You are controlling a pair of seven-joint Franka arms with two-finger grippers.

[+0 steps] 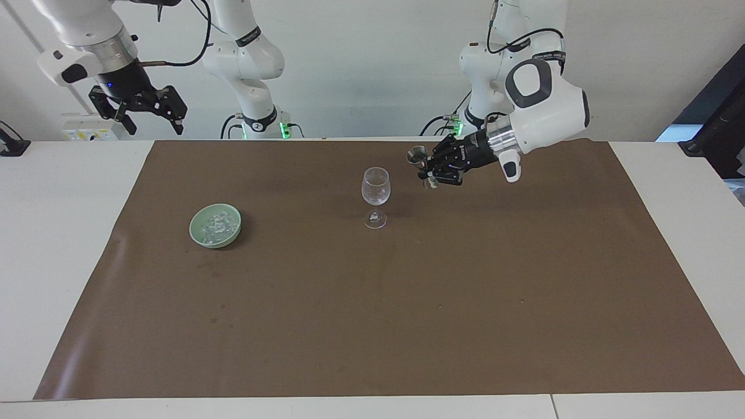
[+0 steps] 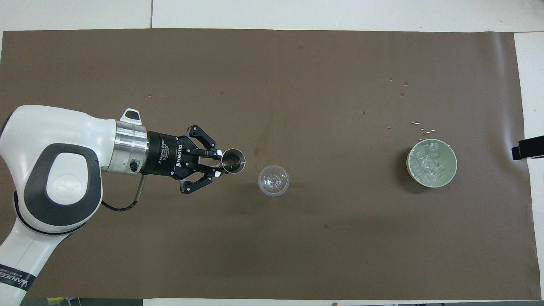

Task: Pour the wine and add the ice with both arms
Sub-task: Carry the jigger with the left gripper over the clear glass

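Note:
A clear wine glass (image 1: 375,195) (image 2: 273,180) stands upright in the middle of the brown mat. My left gripper (image 1: 432,169) (image 2: 217,163) is shut on a small steel jigger (image 1: 417,156) (image 2: 233,161). It holds the jigger upright in the air beside the glass, toward the left arm's end, a little above the rim and apart from it. The ice (image 1: 215,224) (image 2: 430,163) lies as several clear lumps in a pale green bowl (image 1: 201,235) (image 2: 411,173) toward the right arm's end. My right gripper (image 1: 142,107) waits open and high off the mat's edge; only a dark tip (image 2: 527,149) shows in the overhead view.
The brown mat (image 1: 372,326) (image 2: 272,255) covers most of the white table (image 1: 58,233). A few small drops (image 2: 418,124) lie on the mat just farther from the robots than the bowl.

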